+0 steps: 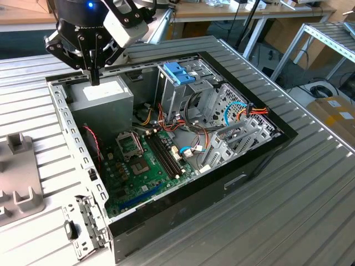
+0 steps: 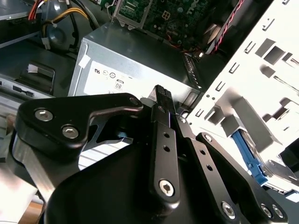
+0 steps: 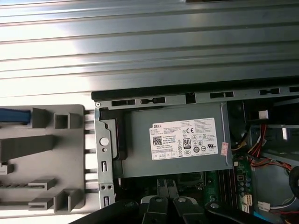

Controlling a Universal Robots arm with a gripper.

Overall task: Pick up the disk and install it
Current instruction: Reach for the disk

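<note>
My gripper [image 1: 95, 79] hangs over the back left corner of the open computer case [image 1: 244, 166], just above the grey power supply box with its white sticker [image 1: 102, 94]. Its black fingers [image 2: 161, 93] are pressed together with nothing between them. The disk appears as a light-blue framed edge [image 3: 14, 115] resting in the grey slotted holder [image 3: 46, 154] outside the case wall. The second wrist view shows its blue side rail [image 2: 246, 151] beyond the white perforated case wall [image 2: 243, 88]. The gripper is apart from the disk. The metal drive cage with the blue latch [image 1: 180, 72] stands mid-case.
The green motherboard [image 1: 144, 160] and loose coloured cables [image 1: 244, 111] fill the case floor. The case sits on a ribbed metal table [image 1: 310, 188]. The grey holder [image 1: 16, 172] lies at the exterior view's left, and a small bracket [image 1: 83, 224] lies near the front.
</note>
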